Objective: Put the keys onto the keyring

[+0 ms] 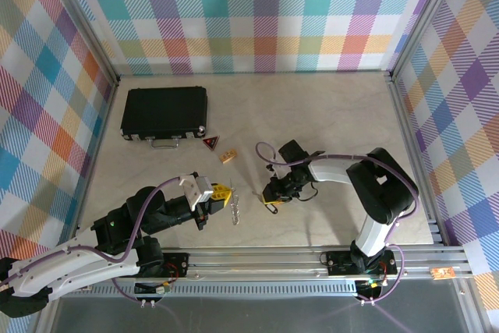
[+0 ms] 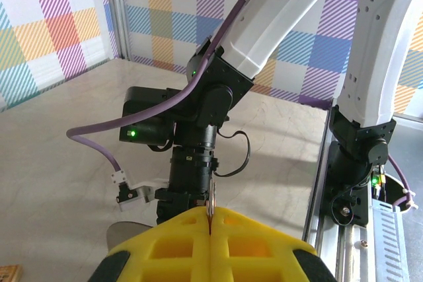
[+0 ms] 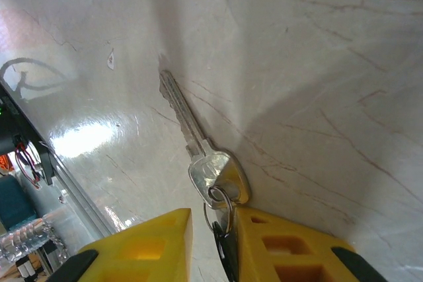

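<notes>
In the left wrist view my left gripper (image 2: 210, 214) is shut on a thin silver ring (image 2: 210, 199), seen edge-on and sticking up from the yellow fingertips. From above, that gripper (image 1: 224, 193) sits just left of a shiny silver chain hanging from its fingertips. My right gripper (image 1: 271, 199) is low over the table to its right. In its wrist view the right gripper (image 3: 215, 219) stands open. A silver key (image 3: 198, 146) lies flat in front of it, joined to a thin wire loop (image 3: 218, 204). The black keyring (image 3: 226, 252) rests against the right-hand finger.
A black case (image 1: 165, 112) lies at the back left. A red-and-black triangular tag (image 1: 210, 143) and a tan wooden block (image 1: 228, 157) sit just beyond the grippers. The metal rail (image 1: 312, 259) runs along the near edge; plaid walls enclose the table.
</notes>
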`<act>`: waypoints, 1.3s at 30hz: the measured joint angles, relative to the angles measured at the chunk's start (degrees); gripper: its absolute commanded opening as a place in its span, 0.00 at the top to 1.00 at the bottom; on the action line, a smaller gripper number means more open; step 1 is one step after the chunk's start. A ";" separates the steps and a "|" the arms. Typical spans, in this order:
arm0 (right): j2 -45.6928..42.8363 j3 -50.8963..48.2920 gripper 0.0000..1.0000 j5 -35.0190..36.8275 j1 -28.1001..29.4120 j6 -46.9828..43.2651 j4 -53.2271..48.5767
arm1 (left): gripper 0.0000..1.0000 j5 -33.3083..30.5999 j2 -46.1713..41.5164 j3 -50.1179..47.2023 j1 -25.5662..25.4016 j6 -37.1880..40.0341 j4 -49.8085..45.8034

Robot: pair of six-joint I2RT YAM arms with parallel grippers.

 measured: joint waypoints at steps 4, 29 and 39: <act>0.00 0.15 0.81 0.46 0.52 0.00 -0.33 | 1.00 -0.13 0.00 0.00 -0.02 0.00 0.00; 1.53 0.24 0.96 -0.26 0.90 2.64 3.17 | 1.00 -0.59 -0.02 0.00 -0.68 0.20 0.00; -2.93 0.02 1.00 1.73 1.27 1.25 1.97 | 1.00 -0.57 -0.04 0.00 -0.68 0.20 0.00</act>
